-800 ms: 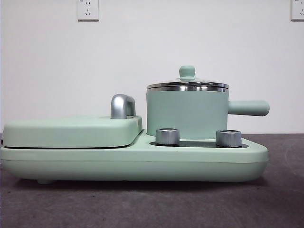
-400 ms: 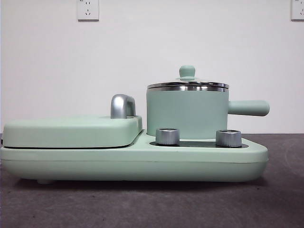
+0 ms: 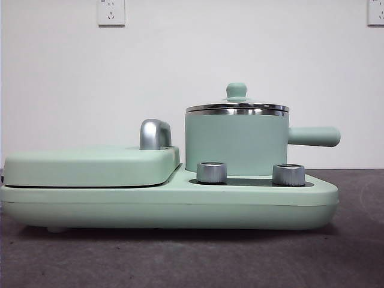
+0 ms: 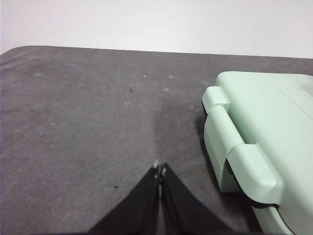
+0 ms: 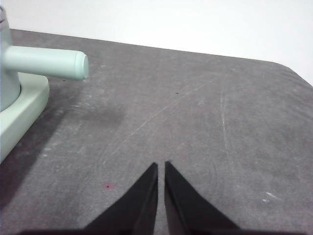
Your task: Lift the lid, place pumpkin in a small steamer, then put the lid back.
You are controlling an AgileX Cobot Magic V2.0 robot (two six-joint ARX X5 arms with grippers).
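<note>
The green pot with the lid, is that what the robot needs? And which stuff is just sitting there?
For the job:
- lid, on the pot
- small steamer
- left claw and right claw, both shut, empty, over the bare table
- pumpkin: not in view

Just there:
- flat griddle cover
- base appliance
- two silver knobs
- wall sockets

Above the small steamer [image 3: 234,144] only its lid [image 3: 236,105] stood, with open air over the knob. Its side handle [image 3: 313,136] jutted out over bare table [image 3: 360,252], and the griddle cover [image 3: 90,166] with its steel handle crowded the steamer's other side.
</note>
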